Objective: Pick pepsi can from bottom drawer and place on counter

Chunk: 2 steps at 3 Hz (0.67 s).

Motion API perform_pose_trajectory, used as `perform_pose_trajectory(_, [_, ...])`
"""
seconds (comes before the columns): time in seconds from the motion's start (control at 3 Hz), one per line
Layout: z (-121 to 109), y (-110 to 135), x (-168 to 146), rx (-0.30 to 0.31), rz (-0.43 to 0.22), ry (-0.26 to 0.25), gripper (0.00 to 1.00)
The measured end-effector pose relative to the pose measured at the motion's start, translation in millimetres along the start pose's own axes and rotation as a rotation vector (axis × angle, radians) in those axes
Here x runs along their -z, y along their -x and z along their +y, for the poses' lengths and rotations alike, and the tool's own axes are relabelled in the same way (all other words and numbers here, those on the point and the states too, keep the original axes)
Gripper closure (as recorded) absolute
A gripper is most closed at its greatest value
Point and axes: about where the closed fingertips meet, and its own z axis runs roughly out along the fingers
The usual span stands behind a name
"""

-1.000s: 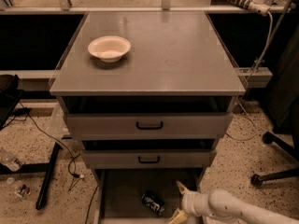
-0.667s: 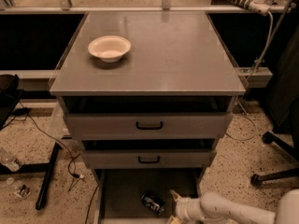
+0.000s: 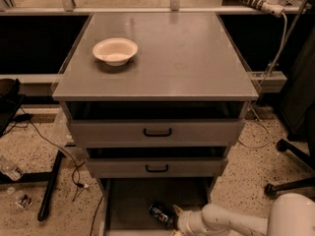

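While the white arm's gripper (image 3: 175,219) sits low under the grey bench's (image 3: 172,58) front edge, small dark blue pepsi can (image 3: 161,213) just left of it, inside the open grey metal bottom drawer (image 3: 130,200), gripper fully open.

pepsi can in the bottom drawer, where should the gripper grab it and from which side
Probably around its middle, across the round body: the pepsi can lies on its side on the bottom drawer floor. Come from its right, where the gripper sits close beside it.
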Motion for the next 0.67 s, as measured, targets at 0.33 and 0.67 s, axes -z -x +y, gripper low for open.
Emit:
perform_pose_trajectory(0.33, [-14.0,11.4,-13.0,0.016,-0.015,-0.03,0.0])
perform_pose_trajectory(0.67, [-22.7,9.1,-24.3,0.025,-0.007,-0.085,0.0])
